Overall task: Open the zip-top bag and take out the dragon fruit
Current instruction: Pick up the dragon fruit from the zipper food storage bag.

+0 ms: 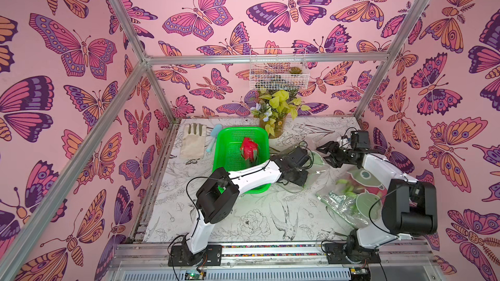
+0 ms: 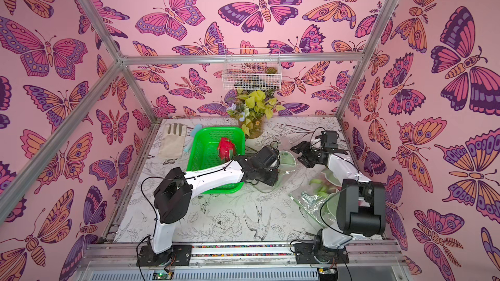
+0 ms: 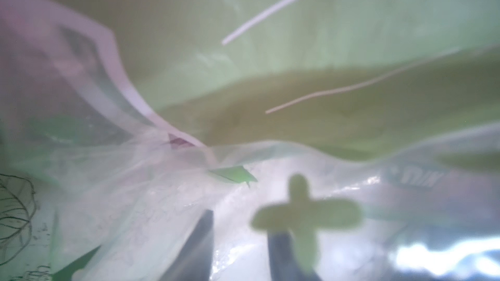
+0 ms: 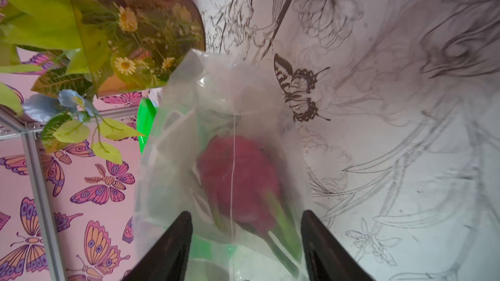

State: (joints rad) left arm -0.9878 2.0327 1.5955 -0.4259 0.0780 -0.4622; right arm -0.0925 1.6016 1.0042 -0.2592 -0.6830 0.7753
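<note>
Nearest me, right gripper [image 4: 246, 213] stands spread on nothing; one dragon fruit [image 1: 249, 149] lies in the green basket [image 1: 238, 129], and just right of it my left gripper [image 1: 299, 178], grip unreadable, is up at some clear plastic, with more fruit in the zip-top bag [image 1: 334, 202] further right.

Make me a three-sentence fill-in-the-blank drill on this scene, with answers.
1. A red dragon fruit lies in the ___ basket.
2. The zip-top bag lies nearest the ___ arm's base.
3. The right tool has its jaws ___.
Missing words: green; right; open.
</note>
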